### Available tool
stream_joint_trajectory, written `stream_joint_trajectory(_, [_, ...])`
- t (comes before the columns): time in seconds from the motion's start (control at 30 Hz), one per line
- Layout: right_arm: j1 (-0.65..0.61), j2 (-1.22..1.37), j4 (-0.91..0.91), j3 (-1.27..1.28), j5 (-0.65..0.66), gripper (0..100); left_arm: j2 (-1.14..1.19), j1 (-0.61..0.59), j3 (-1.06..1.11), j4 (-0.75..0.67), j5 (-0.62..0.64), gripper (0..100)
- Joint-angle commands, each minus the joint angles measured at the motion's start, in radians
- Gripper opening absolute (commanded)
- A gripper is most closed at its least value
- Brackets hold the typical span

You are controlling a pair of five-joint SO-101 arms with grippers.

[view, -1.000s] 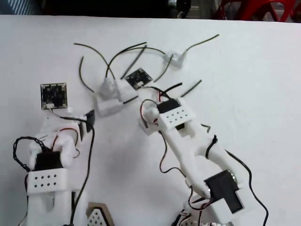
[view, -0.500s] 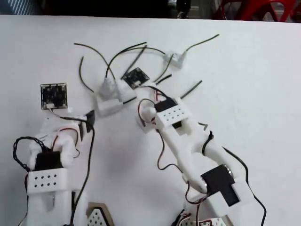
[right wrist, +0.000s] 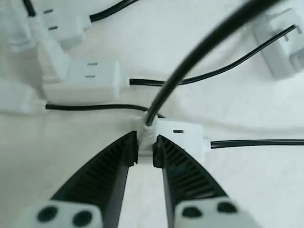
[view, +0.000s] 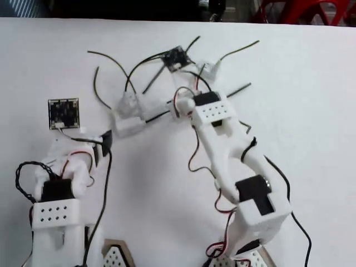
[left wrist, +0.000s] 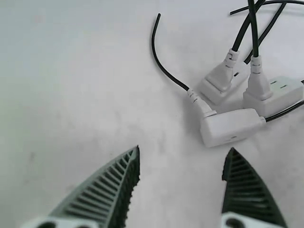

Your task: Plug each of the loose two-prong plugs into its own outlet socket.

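The right gripper [right wrist: 145, 148] is clamped on the neck of a white two-prong plug [right wrist: 144, 132], whose black cord [right wrist: 199, 54] rises blurred toward the camera. The plug is pressed against a white outlet socket [right wrist: 183, 135]. The prongs are hidden, so seating cannot be judged. A second socket [right wrist: 90, 76], with two slots, lies near. A further plug [right wrist: 280, 45] is cut off at the frame edge. The left gripper [left wrist: 183, 185] is found with fingers spread apart over bare table [left wrist: 71, 85], short of a socket cluster [left wrist: 230, 127].
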Motion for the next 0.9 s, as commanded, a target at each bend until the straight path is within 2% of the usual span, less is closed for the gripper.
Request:
stream_joint_trajectory(0.0, [0.036, 0.033, -0.018, -0.157, 0.003, 1.7, -0.018, -0.007, -0.003, -0.017, -0.029, 28])
stream_joint_trajectory(0.2, [0.059, 0.156, -0.045, -0.341, 0.000, 2.1, -0.018, -0.007, -0.003, -0.017, -0.040, 28])
stream_joint_trajectory(0.27, [0.058, 0.206, -0.058, -0.376, -0.044, 2.6, -0.018, -0.007, -0.003, -0.017, -0.041, 28])
stream_joint_trajectory(0.4, [0.053, 0.254, -0.036, -0.405, -0.092, 12.5, -0.018, -0.007, -0.003, -0.017, -0.044, 28])
stream_joint_trajectory(0.5, [0.051, 0.226, 0.067, -0.423, -0.091, 13.7, -0.018, -0.007, -0.003, -0.017, -0.046, 28])
stream_joint_trajectory(0.63, [0.035, 0.107, 0.208, -0.423, -0.089, 1.2, -0.018, -0.001, -0.009, -0.017, -0.046, 28])
stream_joint_trajectory(0.77, [0.016, -0.018, 0.361, -0.393, -0.095, 1.8, -0.053, -0.001, -0.028, -0.014, -0.046, 28])
stream_joint_trajectory(0.87, [0.004, -0.130, 0.463, -0.333, -0.095, 1.8, -0.170, 0.002, -0.029, 0.035, -0.046, 28])
